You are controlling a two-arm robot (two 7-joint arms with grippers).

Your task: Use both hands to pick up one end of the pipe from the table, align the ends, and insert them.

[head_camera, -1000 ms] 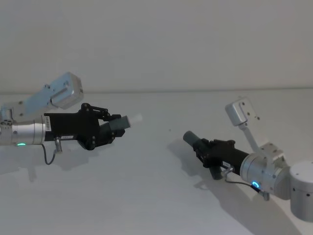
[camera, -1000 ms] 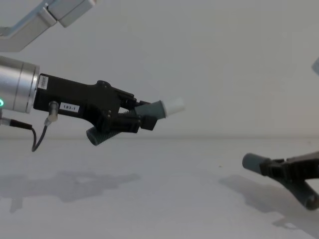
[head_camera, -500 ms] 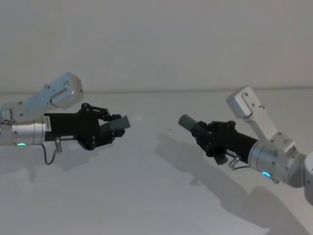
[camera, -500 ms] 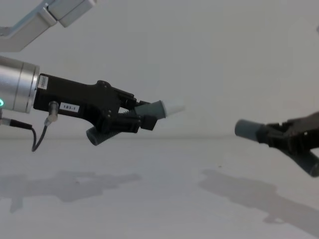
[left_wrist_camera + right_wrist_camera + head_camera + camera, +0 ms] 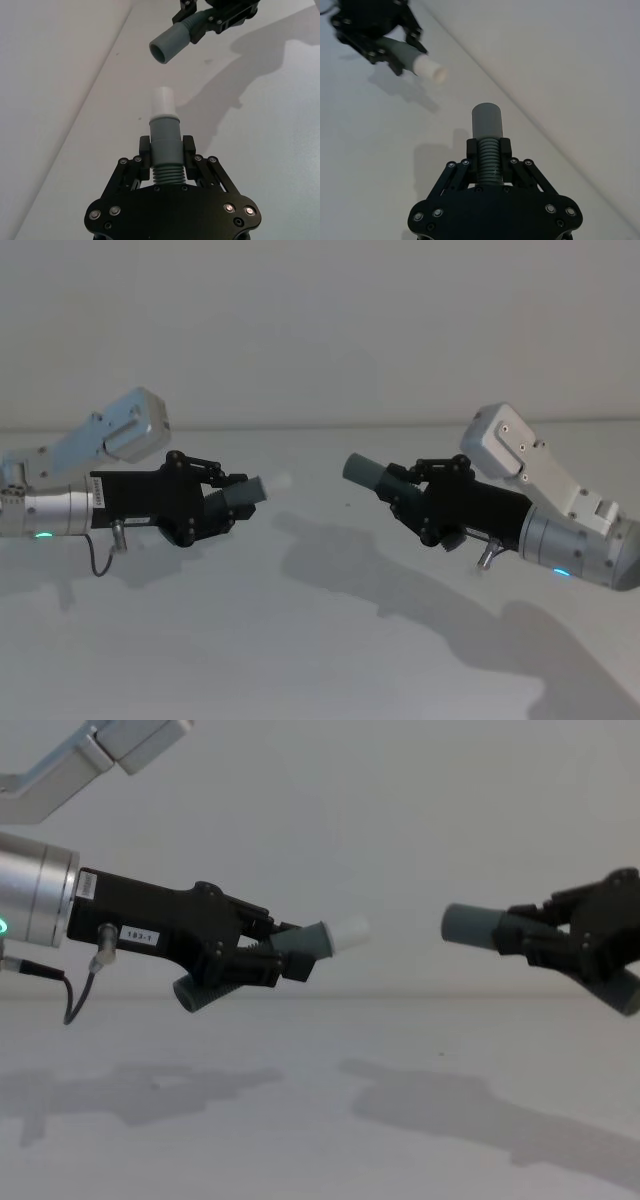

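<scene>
Left gripper [image 5: 238,498] faces right gripper [image 5: 402,496] aloft, fingers [image 5: 188,146] clamped.

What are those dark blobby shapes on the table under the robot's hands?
Shadows. Head view: the right gripper throws a soft grey shadow on the table. Chest view: the left gripper throws one too, with fuzzy edges.

Two grippers, left gripper [image 5: 236,500] and right gripper [image 5: 401,498]. Two pipe pieces: one white-tipped piece [image 5: 252,488], one open-mouthed piece [image 5: 362,471]. One table [image 5: 200,645]
</scene>
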